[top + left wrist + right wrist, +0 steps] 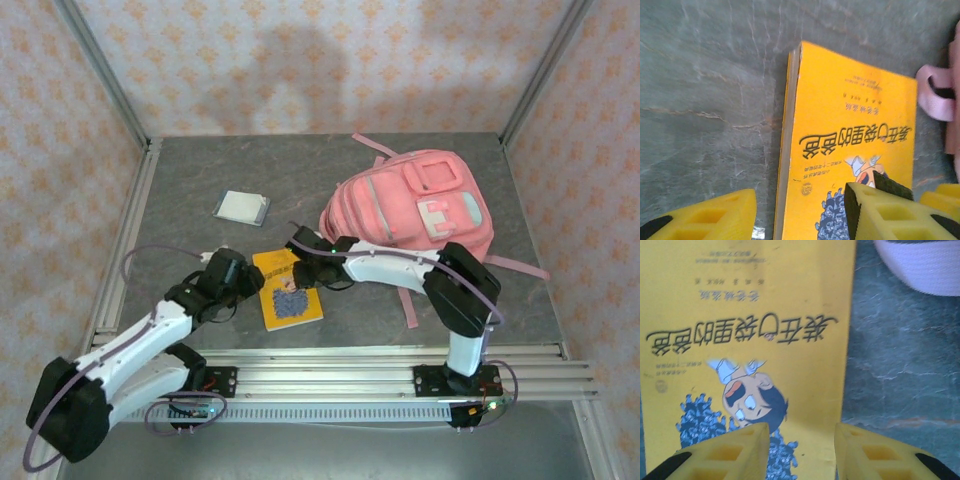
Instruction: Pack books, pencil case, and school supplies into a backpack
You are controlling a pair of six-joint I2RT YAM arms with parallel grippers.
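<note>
Top external view gives me the grey stone-patterned counter (pixel 200 180), with the pink backpack (pixel 410 205) lying on its far right part, front pockets up and straps spread on the surface. Nearer my arms and left of the backpack, the yellow book (pixel 295 305) with the cartoon figure lies flat on the counter, outside the backpack. A small pale square item (pixel 241 207) sits well apart from the book, toward the far left.

Both arms meet over the book. From the left wrist I see the left jaws open, straddling one long edge of the book. One yellow finger (pixel 705 215) is over bare counter and the other is over the cover. From the right wrist the right jaws are open too. One finger (pixel 725 452) is above the cover and the other is above the counter, past the book's other long edge. I cannot tell whether any finger touches the book.
</note>
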